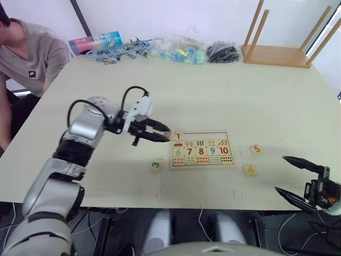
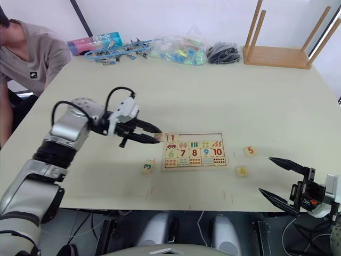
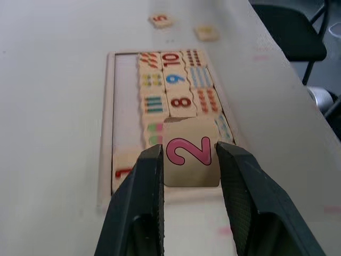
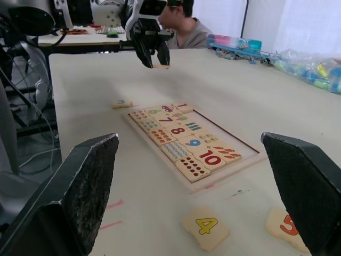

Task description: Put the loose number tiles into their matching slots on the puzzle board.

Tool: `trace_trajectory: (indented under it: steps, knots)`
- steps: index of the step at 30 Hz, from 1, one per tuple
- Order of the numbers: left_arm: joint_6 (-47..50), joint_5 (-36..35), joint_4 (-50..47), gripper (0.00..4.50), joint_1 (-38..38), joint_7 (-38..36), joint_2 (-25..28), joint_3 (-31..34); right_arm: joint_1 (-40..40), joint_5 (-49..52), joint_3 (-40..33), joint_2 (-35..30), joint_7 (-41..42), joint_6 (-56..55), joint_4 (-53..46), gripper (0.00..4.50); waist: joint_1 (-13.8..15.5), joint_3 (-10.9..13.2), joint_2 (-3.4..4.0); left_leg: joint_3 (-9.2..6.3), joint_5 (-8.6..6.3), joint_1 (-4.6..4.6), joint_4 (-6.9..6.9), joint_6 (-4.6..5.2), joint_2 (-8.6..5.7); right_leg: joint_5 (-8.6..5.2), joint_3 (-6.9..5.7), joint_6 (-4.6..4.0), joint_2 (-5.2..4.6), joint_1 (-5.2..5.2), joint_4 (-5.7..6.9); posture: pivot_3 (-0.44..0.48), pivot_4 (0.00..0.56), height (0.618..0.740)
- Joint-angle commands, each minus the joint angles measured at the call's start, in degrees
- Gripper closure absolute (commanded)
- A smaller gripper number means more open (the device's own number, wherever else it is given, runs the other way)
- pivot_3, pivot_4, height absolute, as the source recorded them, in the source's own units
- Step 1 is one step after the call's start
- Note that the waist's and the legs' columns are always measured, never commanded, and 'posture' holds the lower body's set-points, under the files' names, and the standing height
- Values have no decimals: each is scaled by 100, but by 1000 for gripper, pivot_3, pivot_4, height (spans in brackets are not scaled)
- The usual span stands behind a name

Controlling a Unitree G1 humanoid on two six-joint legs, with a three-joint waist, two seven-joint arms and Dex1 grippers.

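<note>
I have the left gripper (image 3: pixel 187 160) clamped on the pink 2 tile (image 3: pixel 189 158), holding it above the table (image 1: pixel 224 96), over the left end of the puzzle board (image 1: pixel 202 150). On the board the red 1 tile (image 1: pixel 178 136) already sits in the top row, and the rest of that row is bare slots (image 1: pixel 205 136). Below it run the counting pictures and the tiles 6 to 10.

The green 3 tile (image 1: pixel 156 165) lies on the table just off the board's lower left corner. The orange 5 tile (image 1: pixel 256 150) is to the right of the board, and the yellow 4 tile (image 1: pixel 249 170) is a little nearer me than the 5.

My right gripper (image 1: pixel 294 178) hangs off the near right edge of the table with its fingers spread wide, holding nothing. From the head view I think the 2 tile is clear of the board, though I can't be certain.

A person in a grey shirt (image 1: pixel 29 50) sits at the far left corner.
</note>
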Motion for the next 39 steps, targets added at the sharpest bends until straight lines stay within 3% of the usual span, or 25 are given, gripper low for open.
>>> trace_trajectory:
  steps: [1,9,16,39]
  knots:
    - [49,449,-292,3517,-166,164,-167,-112,68,90,-193,7,-73,-89,-218,0,-3,0,0,0,0,0,0,0,0,0,0,0,0,0,0,0,150,740]
    - [-57,1517,16,3517,-467,929,-892,-417,88,63,-192,72,-154,-134,-222,0,5,1,-1,-2,0,-2,2,0,-5,1,7,2,0,0,-2,0,150,740]
    - [165,1949,415,3517,-781,1184,-1324,-439,29,-9,-133,131,-206,-183,-170,0,-2,1,-2,-4,0,-2,2,0,-6,1,8,2,1,0,-2,0,150,740]
    - [175,2321,754,3517,-720,1149,-1465,-399,47,-92,-172,95,-210,-331,-55,0,1,2,-2,-5,0,-3,2,0,-7,1,8,2,0,0,-2,0,150,740]
